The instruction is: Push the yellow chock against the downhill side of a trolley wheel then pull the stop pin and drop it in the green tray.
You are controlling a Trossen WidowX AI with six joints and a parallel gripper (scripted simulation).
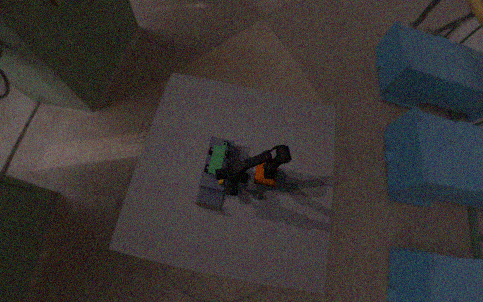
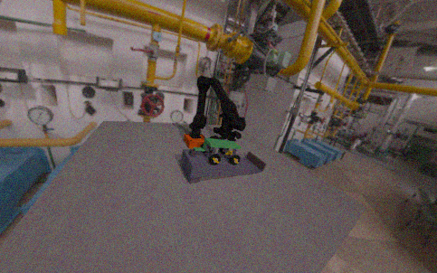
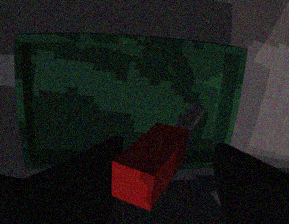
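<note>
The green trolley (image 1: 217, 159) (image 2: 222, 144) stands on the grey ramp (image 1: 210, 198) (image 2: 202, 171). A small yellow patch (image 1: 220, 181), probably the chock, shows by the trolley's end in the top view; wheel contact cannot be told. My gripper (image 3: 169, 150) is partly open, over the green tray (image 3: 75, 122) in the wrist view. The red-headed stop pin (image 3: 150, 165) is out of the ramp. Its head lies between the spread fingers, clear of the right one, and its shaft points toward the tray. Contact with the left finger is unclear. The arm and trolley hide the tray in the top and exterior views.
The pale table (image 1: 173, 220) (image 2: 156, 217) carries the ramp. A bright orange block (image 1: 263, 175) (image 2: 194, 141) is by the arm's base. The black arm (image 1: 255, 161) (image 2: 226, 106) reaches from there to beside the trolley. Blue boxes stand beyond the table.
</note>
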